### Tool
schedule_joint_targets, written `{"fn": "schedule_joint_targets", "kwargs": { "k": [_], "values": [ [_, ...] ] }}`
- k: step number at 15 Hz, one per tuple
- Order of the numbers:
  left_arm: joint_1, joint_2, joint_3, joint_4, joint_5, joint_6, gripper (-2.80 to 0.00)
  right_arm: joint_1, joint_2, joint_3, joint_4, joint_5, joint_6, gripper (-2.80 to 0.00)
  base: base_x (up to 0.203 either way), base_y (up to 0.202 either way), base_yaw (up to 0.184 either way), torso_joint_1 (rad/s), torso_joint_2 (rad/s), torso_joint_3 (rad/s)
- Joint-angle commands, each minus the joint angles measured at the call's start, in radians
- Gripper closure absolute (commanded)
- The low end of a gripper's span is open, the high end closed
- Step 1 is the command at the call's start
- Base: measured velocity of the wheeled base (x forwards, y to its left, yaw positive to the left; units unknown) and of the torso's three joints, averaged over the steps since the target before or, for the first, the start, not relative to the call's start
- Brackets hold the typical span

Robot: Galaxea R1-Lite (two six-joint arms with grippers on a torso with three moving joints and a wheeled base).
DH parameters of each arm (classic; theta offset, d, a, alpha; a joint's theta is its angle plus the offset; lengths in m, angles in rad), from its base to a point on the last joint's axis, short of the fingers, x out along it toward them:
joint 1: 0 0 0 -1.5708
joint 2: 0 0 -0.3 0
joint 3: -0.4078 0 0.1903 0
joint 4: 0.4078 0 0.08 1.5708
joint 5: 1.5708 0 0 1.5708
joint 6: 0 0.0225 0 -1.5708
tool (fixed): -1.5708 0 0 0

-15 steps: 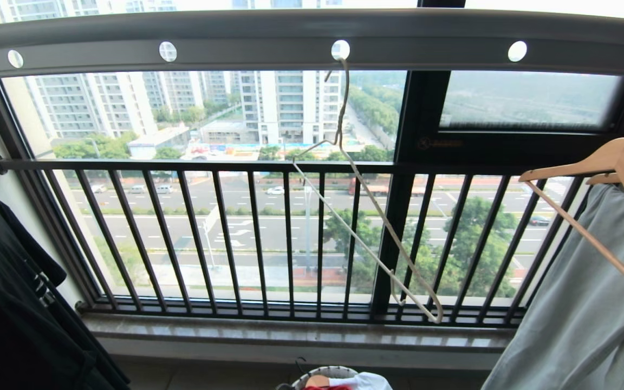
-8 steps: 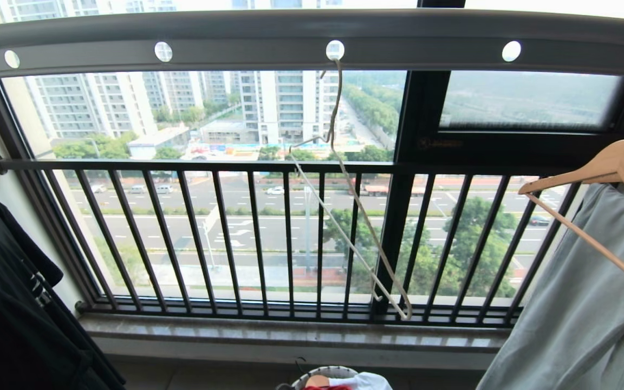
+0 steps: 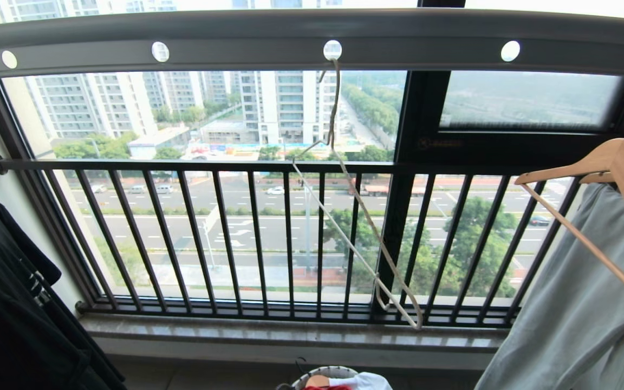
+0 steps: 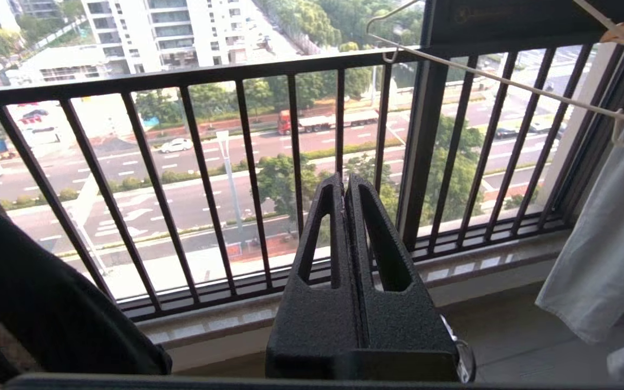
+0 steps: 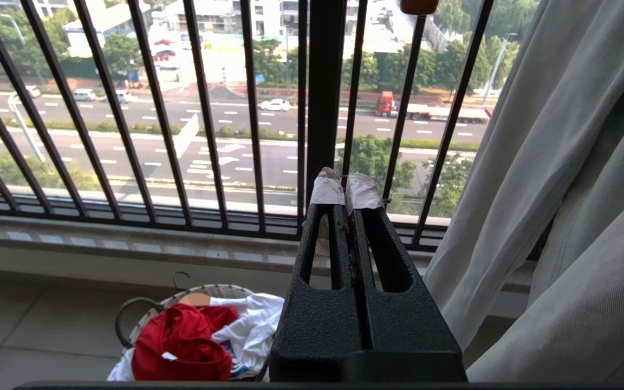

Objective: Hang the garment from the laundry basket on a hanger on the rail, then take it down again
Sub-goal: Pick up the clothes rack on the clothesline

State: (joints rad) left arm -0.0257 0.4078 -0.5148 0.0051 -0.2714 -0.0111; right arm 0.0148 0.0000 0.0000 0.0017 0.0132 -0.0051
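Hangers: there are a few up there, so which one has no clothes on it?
The thin cream-white wire hanger, hooked in a hole of the grey rail, hangs bare. The wooden hanger on the right carries a pale grey-green garment.

I see the red garment crumpled in the laundry basket at bottom centre; the cream wire hanger dangles tilted from the grey rail up top.

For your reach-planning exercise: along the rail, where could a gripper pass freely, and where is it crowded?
Free: under the rail between the black T-shirt and the wire hanger; a narrower gap between that hanger and the wooden hanger. Crowded: both ends, and the far right with the grey-green garment.
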Motion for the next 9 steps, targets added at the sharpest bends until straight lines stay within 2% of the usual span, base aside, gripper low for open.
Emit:
{"fn": "schedule_joint_targets", "kwargs": {
  "k": [1,2,4,6,9],
  "values": [
    [-0.016,0.256,-0.117,0.000,-0.131,-0.001,0.00,0.001,0.002,0.000,0.000,0.001,-0.001,0.00,0.000,0.000,0.000,0.000,0.00,0.000],
    [-0.043,0.335,-0.160,-0.001,-0.171,-0.001,0.00,0.001,0.002,0.000,0.000,0.001,-0.001,0.00,0.000,0.000,0.000,0.000,0.00,0.000],
    [-0.148,0.493,-0.251,-0.001,-0.211,-0.009,0.00,0.001,0.002,0.000,0.000,0.001,-0.001,0.00,0.000,0.000,0.000,0.000,0.00,0.000],
    [-0.295,0.648,-0.361,-0.003,-0.228,-0.045,0.00,0.001,0.002,0.000,0.000,0.001,-0.001,0.00,0.000,0.000,0.000,0.000,0.00,0.000],
    [-0.474,0.824,-0.487,-0.040,-0.231,-0.111,0.00,0.001,0.002,0.000,0.000,0.001,0.001,0.00,0.000,0.000,0.000,0.000,0.00,0.000]
  ]
}}
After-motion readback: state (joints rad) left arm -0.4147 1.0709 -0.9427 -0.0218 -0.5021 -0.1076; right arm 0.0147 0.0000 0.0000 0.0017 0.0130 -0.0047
